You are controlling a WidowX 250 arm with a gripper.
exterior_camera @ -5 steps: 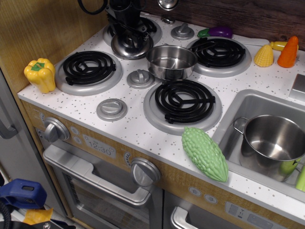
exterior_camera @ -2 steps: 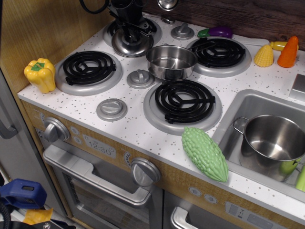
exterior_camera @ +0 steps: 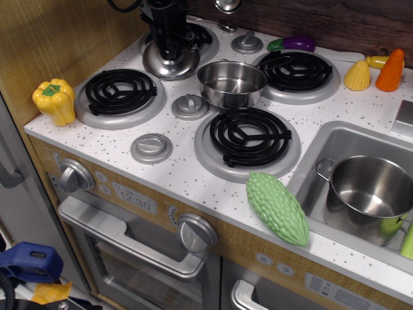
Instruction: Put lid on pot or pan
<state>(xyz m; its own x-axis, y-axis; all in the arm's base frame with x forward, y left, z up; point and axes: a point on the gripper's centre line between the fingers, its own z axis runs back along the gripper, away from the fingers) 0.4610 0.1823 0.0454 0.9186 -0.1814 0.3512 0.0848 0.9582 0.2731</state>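
The pincer [exterior_camera: 169,53] points down at a slant onto the lid [exterior_camera: 170,63] at the back-left burner [exterior_camera: 193,40], apparently clamped on its knob, though the grip itself is hidden. One lid, one small pot [exterior_camera: 231,83] just right, open-topped, amid four burners. A green bitter melon lies on the front edge.

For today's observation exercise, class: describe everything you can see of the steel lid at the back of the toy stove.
The lid is round, shiny steel, slightly domed, with a bright reflective rim. It sits at the back left of the stovetop, over the rear left burner, just left of the small open pot and apart from it. The black gripper comes down onto its centre, hiding the knob, so the grip itself cannot be made out. Whether the lid rests on the burner or is slightly lifted cannot be told.
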